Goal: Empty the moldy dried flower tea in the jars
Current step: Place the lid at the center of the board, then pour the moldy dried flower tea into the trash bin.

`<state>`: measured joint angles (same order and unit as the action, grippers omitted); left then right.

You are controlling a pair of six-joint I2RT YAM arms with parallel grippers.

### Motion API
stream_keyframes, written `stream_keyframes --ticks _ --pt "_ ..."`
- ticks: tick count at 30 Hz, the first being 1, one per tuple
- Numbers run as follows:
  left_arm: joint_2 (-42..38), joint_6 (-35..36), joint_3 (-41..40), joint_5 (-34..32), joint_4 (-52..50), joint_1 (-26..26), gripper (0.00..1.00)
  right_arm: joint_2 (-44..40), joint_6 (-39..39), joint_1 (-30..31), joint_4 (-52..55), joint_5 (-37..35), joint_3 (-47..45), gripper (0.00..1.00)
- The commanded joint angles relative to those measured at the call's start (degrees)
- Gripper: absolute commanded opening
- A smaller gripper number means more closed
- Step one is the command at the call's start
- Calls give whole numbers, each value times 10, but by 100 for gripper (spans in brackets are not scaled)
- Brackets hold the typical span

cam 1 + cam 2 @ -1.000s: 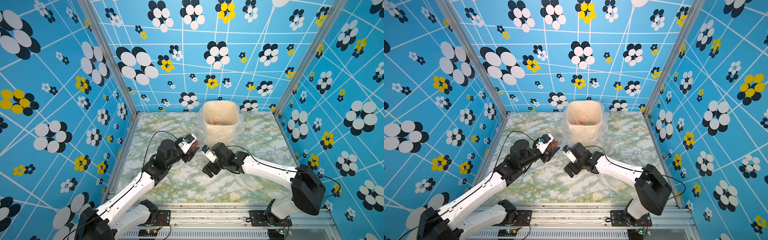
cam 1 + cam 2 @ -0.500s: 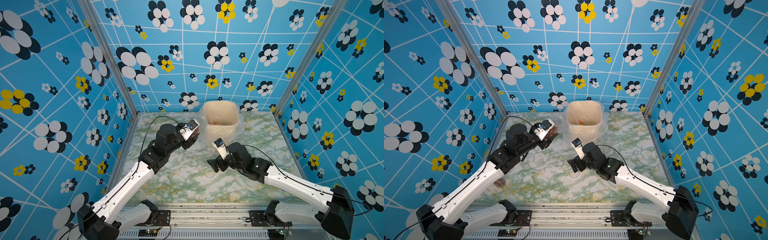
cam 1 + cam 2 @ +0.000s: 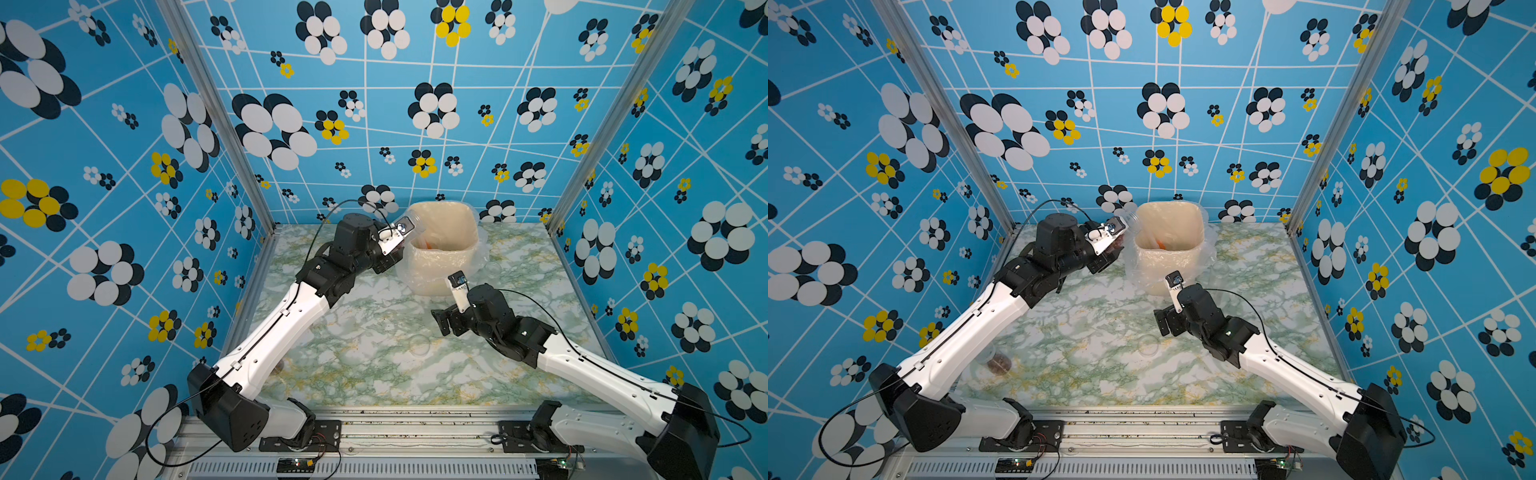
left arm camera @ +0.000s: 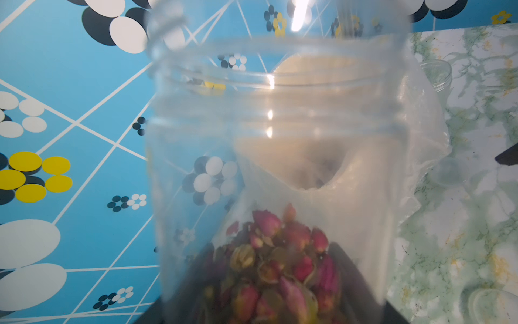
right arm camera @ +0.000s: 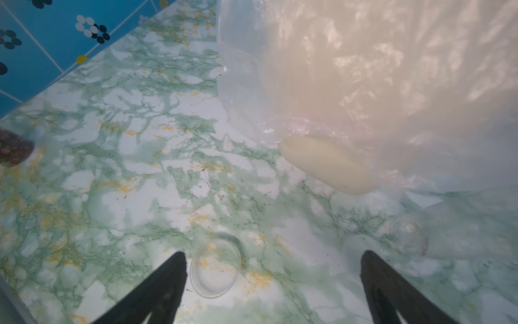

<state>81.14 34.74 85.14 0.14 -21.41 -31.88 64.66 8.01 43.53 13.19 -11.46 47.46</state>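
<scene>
A: What lies closest to the front edge of the marbled green-and-white tabletop [image 3: 374, 386]?

B: Near the front-left corner sits a small clear cylindrical jar [image 3: 994, 356], just beside the left arm. There is reddish-brown dried flower tea [image 3: 1000, 365] in its bottom.

A: And toward the middle?

B: A flat round clear lid [image 3: 419, 345] lies on the tabletop, a little right of centre. The right pincer [image 5: 273, 254] is just beyond it, released, with its jaws spread wide and nothing between them. The right wrist view shows the lid lying apart from both black fingers [image 5: 168, 280].

A: Further back?

B: The beige plastic-lined bin [image 3: 434, 266] stands at the middle of the far edge. The left pincer [image 3: 392, 254] is at its left side, clenched on a second clear jar [image 4: 280, 112]. That jar is tilted, with its open mouth over the bin's left rim.

A: Where is that jar's tea?

B: Pink and brown dried rosebuds [image 4: 280, 266] are heaped in the jar's base end, by the pincer, well short of the mouth.

A: Anything else back there?

B: A third clear jar [image 3: 494, 268] stands just beside the bin's right side, against the loose plastic liner.
</scene>
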Motion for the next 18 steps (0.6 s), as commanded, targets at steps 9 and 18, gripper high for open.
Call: stream_keyframes --ticks 9,18 --pt "96 161 156 -141 -107 -13 13 -6 72 -55 -5 83 -8 99" --pt "158 271 207 -214 -108 -27 12 -21 103 -62 -9 81 -18 99"
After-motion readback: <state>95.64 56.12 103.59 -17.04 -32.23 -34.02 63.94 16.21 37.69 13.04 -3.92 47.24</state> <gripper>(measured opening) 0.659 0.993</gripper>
